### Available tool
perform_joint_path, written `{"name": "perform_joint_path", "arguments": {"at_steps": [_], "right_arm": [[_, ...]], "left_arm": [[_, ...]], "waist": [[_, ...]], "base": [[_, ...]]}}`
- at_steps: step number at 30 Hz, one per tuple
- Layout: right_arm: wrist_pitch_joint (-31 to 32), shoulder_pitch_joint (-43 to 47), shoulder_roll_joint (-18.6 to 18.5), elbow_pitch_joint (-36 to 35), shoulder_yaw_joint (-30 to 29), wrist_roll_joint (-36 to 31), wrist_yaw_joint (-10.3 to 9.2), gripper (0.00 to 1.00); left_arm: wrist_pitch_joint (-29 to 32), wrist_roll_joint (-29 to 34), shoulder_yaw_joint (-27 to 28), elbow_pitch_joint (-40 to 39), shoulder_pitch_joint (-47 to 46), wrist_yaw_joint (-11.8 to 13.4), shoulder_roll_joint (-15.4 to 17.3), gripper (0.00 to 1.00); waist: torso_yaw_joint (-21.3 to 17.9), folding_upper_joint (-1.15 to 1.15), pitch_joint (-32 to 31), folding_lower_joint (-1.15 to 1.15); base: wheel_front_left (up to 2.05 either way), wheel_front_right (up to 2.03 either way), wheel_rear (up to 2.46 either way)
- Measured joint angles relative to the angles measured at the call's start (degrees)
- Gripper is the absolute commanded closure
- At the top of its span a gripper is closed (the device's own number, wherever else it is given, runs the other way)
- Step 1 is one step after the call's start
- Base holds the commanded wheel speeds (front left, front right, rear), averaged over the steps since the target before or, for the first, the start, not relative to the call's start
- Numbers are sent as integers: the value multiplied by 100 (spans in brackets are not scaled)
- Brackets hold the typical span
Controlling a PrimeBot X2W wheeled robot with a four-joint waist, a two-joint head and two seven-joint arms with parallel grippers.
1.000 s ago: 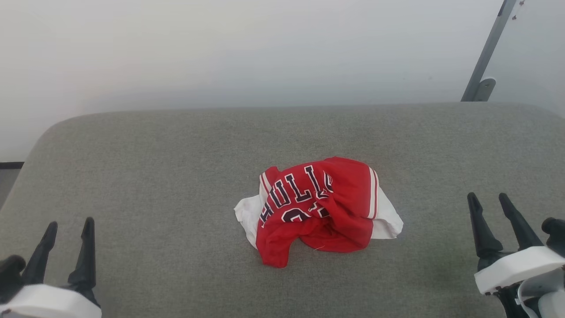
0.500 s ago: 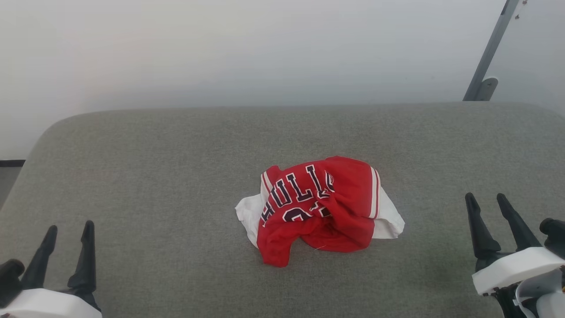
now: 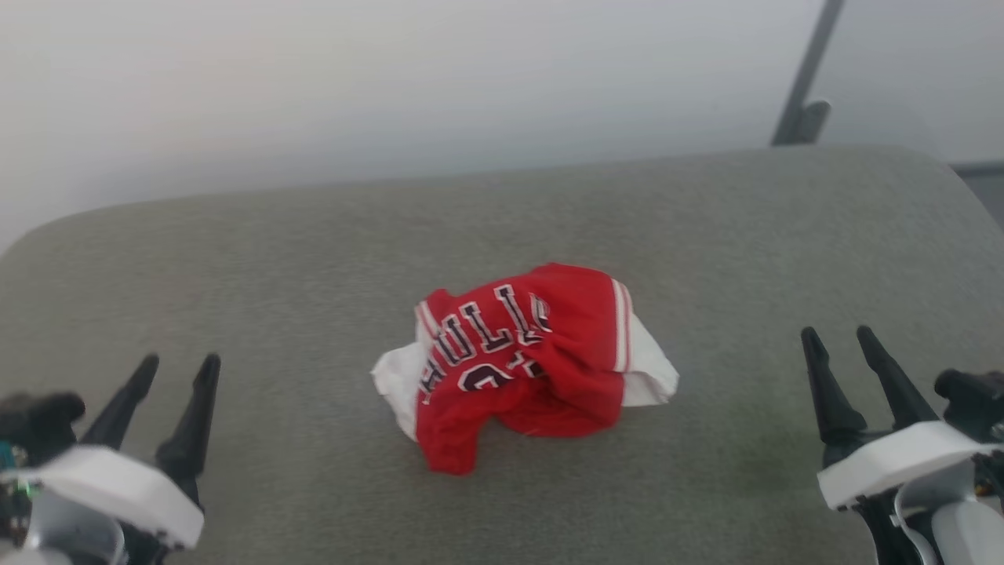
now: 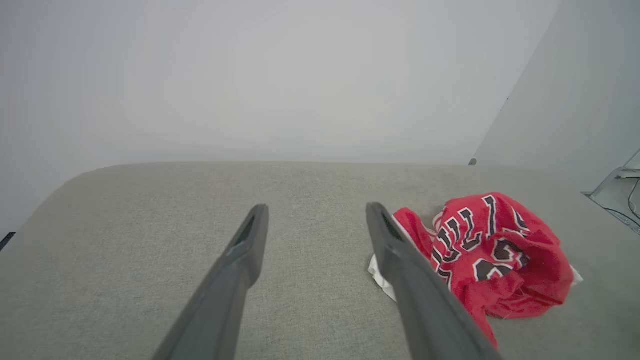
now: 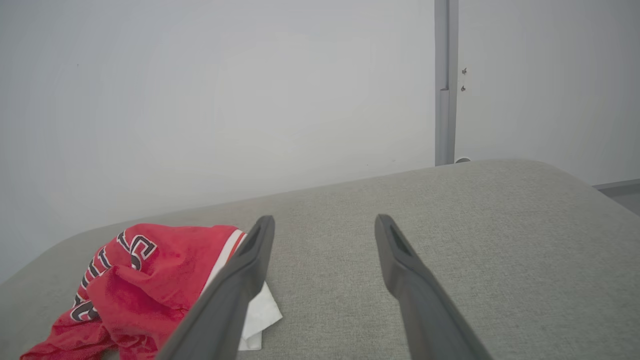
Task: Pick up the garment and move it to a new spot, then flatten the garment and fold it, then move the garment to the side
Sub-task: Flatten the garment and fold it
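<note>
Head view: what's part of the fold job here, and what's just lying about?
Job:
red jersey, crumpled in the middle of the cushion
left gripper, open, clear of the jersey
right gripper, open, clear of the jersey

Just there:
grey cushion, under the jersey
grey pole, behind the cushion
white wall

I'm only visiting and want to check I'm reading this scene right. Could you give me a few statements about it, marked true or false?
1. The red jersey lies crumpled on the grey fabric surface. True.
2. The left gripper is clamped on the jersey. False: it is open and apart from it.
3. The right gripper is open and holds nothing. True.
4. The jersey is folded flat. False: it is bunched up in a heap.
</note>
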Motion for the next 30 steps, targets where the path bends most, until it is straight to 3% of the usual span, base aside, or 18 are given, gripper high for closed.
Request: {"name": "perform_joint_path", "arguments": {"at_steps": [4,16,22,30], "right_arm": [[-59,-180,25,38,124,63,0,0],[-361,-610,77,376,522,328,0,0],[-481,-751,49,554,603,466,0,0],[-523,-856,21,619,634,554,0,0]], "left_arm": [[392,-148,-104,111,-430,-199,136,0],[1813,-358,-712,720,-1516,-364,318,0],[2774,-431,-1057,1168,-2039,-299,361,0],[3628,-423,-1382,1830,-2393,-31,310,0]], "waist": [[-265,0,153,0],[-1055,0,655,0],[-1358,0,931,0],[-1402,0,1106,0]], "base": [[0,0,0],[0,0,0],[0,0,0],[0,0,0]]}}
